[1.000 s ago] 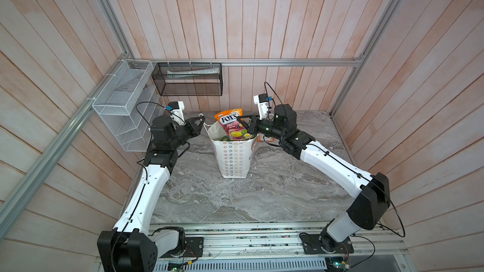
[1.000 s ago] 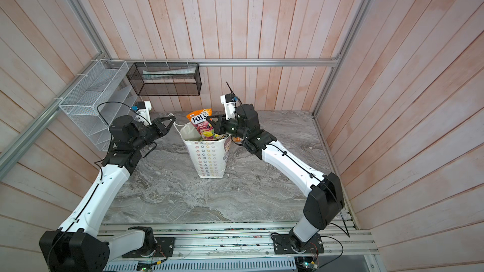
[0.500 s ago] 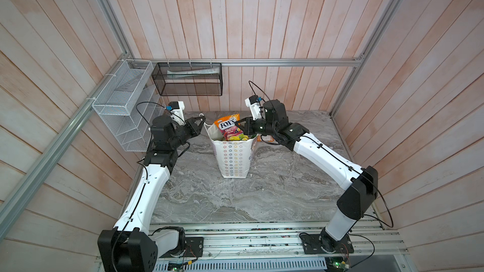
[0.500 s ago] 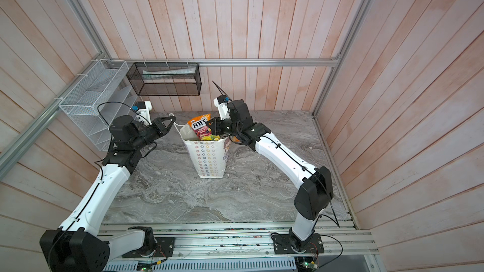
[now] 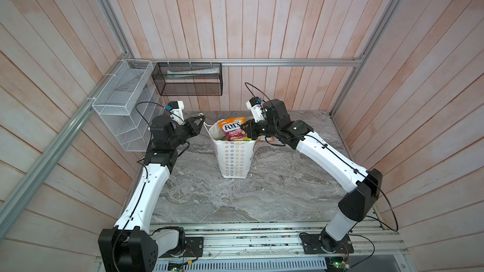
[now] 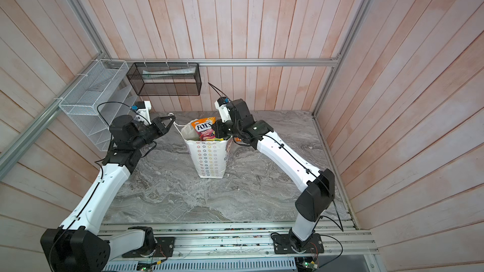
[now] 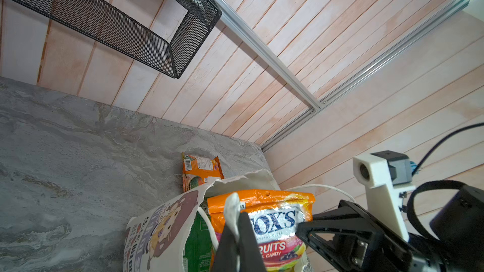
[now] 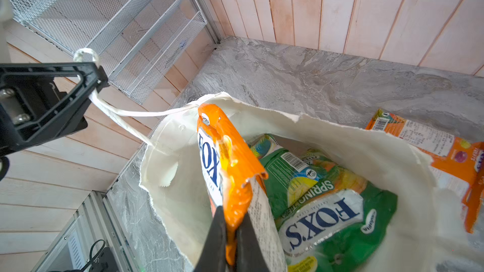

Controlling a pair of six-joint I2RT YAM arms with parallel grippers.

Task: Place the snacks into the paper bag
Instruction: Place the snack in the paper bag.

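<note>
A tall white paper bag (image 5: pixel 237 158): left gripper (image 5: pixel 201 119) pinches its cord handle (image 8: pixel 131 113); right gripper (image 8: pixel 231 222) clamps a glossy orange pouch (image 5: pixel 232 128) in its ragged mouth.

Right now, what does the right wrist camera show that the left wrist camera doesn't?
Only the right wrist view: the white wire rack, the inside of the paper bag and the printed front of a green packet lying there. Only the left wrist view: the cartoon picture on the bag's outer face. Both: the orange-topped packet pinched by the right gripper at the bag's mouth, the left gripper shut on the cord handle, and another orange packet on the table.
</note>
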